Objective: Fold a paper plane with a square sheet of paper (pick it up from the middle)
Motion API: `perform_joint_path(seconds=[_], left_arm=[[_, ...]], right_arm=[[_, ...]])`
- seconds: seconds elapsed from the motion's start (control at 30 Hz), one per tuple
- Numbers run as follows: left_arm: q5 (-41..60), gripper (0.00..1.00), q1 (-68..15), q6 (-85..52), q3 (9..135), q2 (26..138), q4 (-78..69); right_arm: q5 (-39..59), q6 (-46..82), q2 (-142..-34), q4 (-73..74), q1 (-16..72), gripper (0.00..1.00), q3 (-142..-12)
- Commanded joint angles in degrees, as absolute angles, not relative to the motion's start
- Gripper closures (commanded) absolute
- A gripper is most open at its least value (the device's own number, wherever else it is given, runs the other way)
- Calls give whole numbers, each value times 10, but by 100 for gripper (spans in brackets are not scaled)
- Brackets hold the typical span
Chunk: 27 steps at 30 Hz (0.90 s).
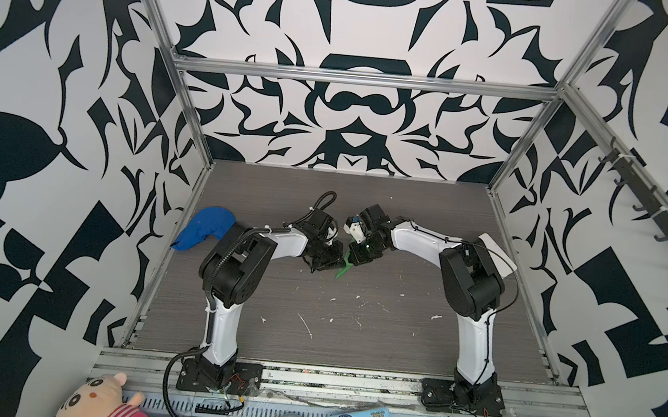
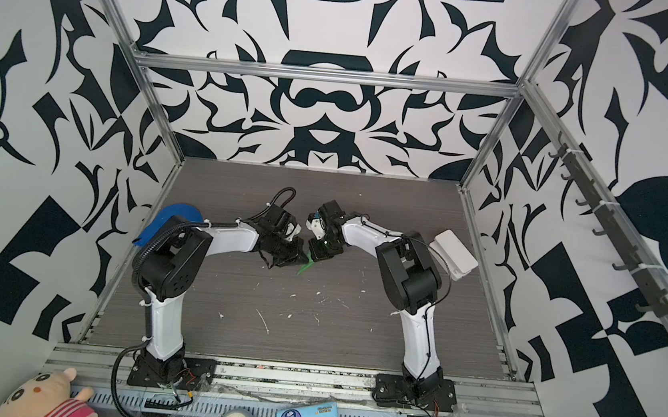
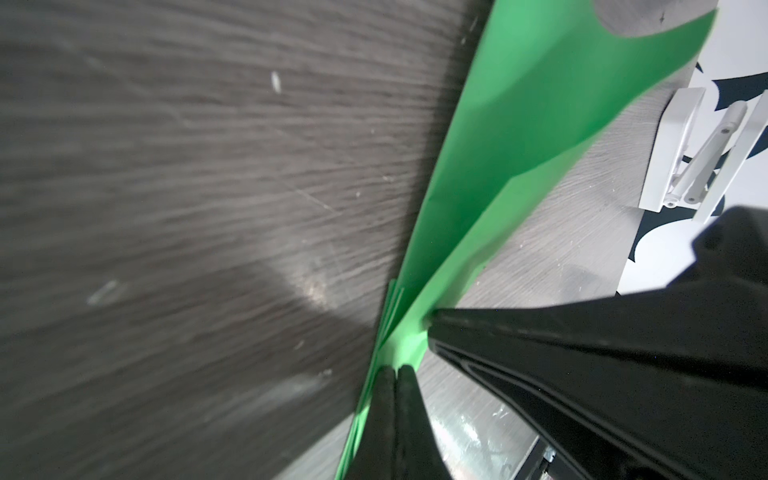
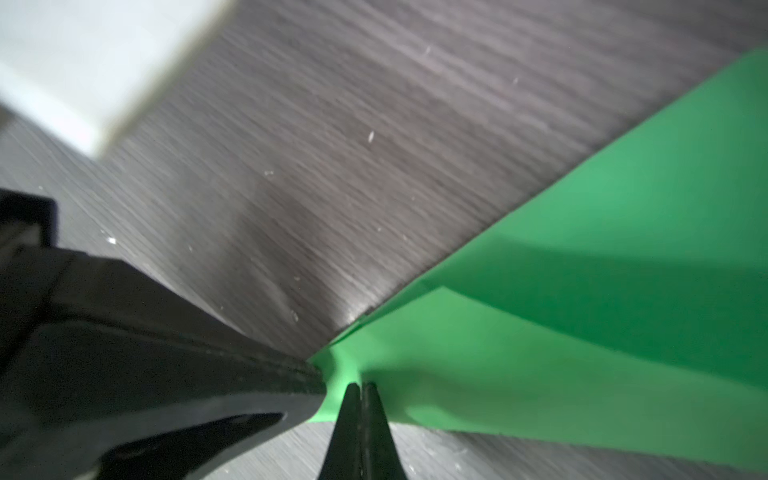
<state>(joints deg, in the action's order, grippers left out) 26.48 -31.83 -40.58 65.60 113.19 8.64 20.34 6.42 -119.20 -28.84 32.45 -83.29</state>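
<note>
We look down on a dark wood-grain tabletop (image 1: 313, 320), flecked with pale scraps and walled in by black-and-white patterned panels (image 1: 354, 115). Near its middle our two arms meet tip to tip over the green paper plane (image 1: 341, 271) (from above little of it shows, only a narrow pointed sliver below the claws). The left claw (image 3: 395, 372) is clenched on the paper: in its wrist view the two black fingers press together with folded green layers pinched at their tips. The right claw (image 4: 360, 387) is clenched on the same end of the paper, just beside the left one; each wrist view shows the other claw's tip touching the green. From the pinched end the paper fans out wider, creased lengthwise, with one flap curling up. Whether its far end touches the tabletop we cannot tell. A blue cloth cap (image 1: 205, 228) lies at the left edge behind the left arm, and a white hinged piece (image 1: 497, 254) sits at the right edge.
</note>
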Motion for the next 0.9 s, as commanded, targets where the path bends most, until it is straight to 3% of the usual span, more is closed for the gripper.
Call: perform_joint_path(seconds=[0.0, 0.43, 0.67, 0.87], left_arm=[[249, 100, -320, -402, 637, 1136, 139], [252, 100, -320, -400, 633, 1134, 140], [253, 100, -320, -399, 633, 1132, 140], [252, 100, -320, -400, 635, 1134, 140]], right_arm=[[166, 58, -1183, -309, 323, 100, -842], [50, 77, -1206, -323, 273, 100, -883], [42, 74, -1216, -328, 238, 100, -912], [89, 53, -1126, -319, 259, 100, -865]])
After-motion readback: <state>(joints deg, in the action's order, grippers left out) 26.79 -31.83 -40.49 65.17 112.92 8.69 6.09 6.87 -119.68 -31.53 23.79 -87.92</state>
